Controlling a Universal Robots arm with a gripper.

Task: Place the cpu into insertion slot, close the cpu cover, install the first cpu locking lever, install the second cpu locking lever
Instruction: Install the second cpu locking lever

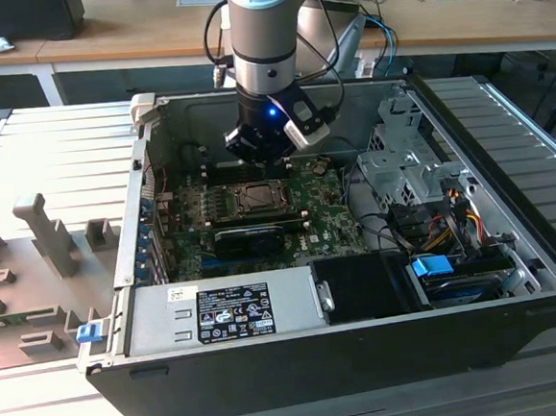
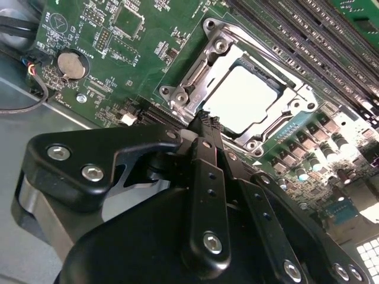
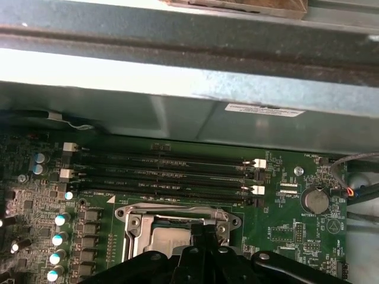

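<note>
Gripper: the gripper [image 2: 204,121] hangs over the socket inside the open computer case [image 1: 518,324]. In the second wrist view its black fingers [image 2: 207,177] lie pressed together into one narrow tip with no gap visible, and nothing is held between them. The tip sits at the near edge of the socket; whether it touches the metal I cannot tell.

Cpu: the cpu [image 2: 246,97] lies flat in the insertion slot [image 2: 296,100], its pale metal top showing through the cut-out.

Cpu cover: the cpu cover [image 2: 204,68] lies down over the socket, framing the chip, so the first two steps look done.

Step in hand: my judgement is the lever stage. The closed fingertip at the socket's edge suits pushing a thin locking lever, though I cannot make out either lever or whether one is latched.

What the move calls for: a small, steady press along the socket's edge, keeping clear of the chip's top and of the memory slots [image 3: 166,171] just beyond the socket.

Around the socket: green motherboard [image 2: 89,23] beneath it, a coin cell battery [image 2: 72,64] to one side.

Writing: a white sticker on the case wall [image 3: 263,109] and labels on the power supply [image 1: 233,313] carry print too small to read.
</note>
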